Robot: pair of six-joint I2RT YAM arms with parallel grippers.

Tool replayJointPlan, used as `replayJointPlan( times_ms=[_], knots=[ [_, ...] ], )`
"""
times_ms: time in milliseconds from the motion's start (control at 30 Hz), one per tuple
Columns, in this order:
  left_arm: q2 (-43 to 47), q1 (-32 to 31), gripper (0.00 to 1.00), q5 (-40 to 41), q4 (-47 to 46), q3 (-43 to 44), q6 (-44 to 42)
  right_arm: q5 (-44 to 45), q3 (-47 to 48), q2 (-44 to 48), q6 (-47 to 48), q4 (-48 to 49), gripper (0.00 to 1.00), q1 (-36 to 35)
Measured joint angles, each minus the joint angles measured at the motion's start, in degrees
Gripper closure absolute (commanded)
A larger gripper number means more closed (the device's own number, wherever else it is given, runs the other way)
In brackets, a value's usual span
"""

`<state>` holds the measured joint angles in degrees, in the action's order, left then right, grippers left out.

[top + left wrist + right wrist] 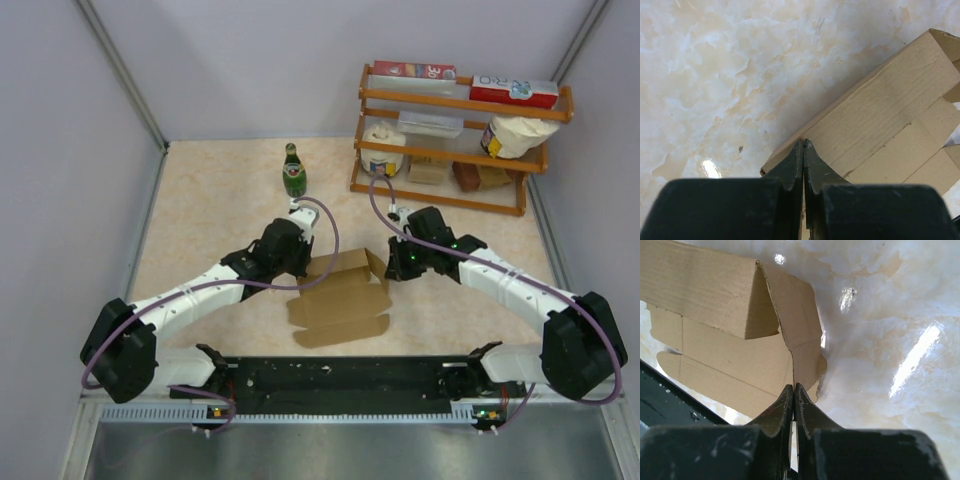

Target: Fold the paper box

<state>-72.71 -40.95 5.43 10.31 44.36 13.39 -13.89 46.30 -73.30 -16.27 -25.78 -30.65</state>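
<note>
Nearest you, along the near edge of the table, runs the black mounting plate [340, 375] that carries both arm bases. Just beyond it, in the middle of the beige marbled table top [220, 200], lies the plain brown corrugated cardboard paper box [340, 295], only partly folded. Its near flaps lie flat on the surface, while its far panel stands up as a low wall. A side flap is raised at the right end.

Your left gripper [803, 146] sits at the box's left end with its jaws closed. In the left wrist view the tips meet right over the edge of the long cardboard panel. You cannot tell from that view whether they hold it, press on it or hang just above.

Your right gripper [793, 389] is at the box's right end, jaws closed tight on the raised side flap. Its tips point at the crease where the raised side flap joins the flat sheet.

Farther back, left of centre, a green glass bottle [293, 172] stands upright, well apart from the box. At the far right is an orange wooden rack [440, 203], with red-and-white printed cartons [513, 93] lying on its top shelf and bags and packets on the shelves below.
</note>
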Motion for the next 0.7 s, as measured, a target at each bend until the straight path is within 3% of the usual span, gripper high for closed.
replayJointPlan(
  times_ms=[467, 700],
  knots=[
    [0.1, 0.0, 1.00, -0.2, 0.0, 0.0, 0.2, -3.9, 1.6, -2.0, -1.8, 1.0, 0.95, -0.9],
    [0.1, 0.0, 1.00, -0.6, 0.0, 0.0, 0.2, -5.1, 1.8, -5.0, -1.9, 2.7, 0.78, -1.9]
  ],
)
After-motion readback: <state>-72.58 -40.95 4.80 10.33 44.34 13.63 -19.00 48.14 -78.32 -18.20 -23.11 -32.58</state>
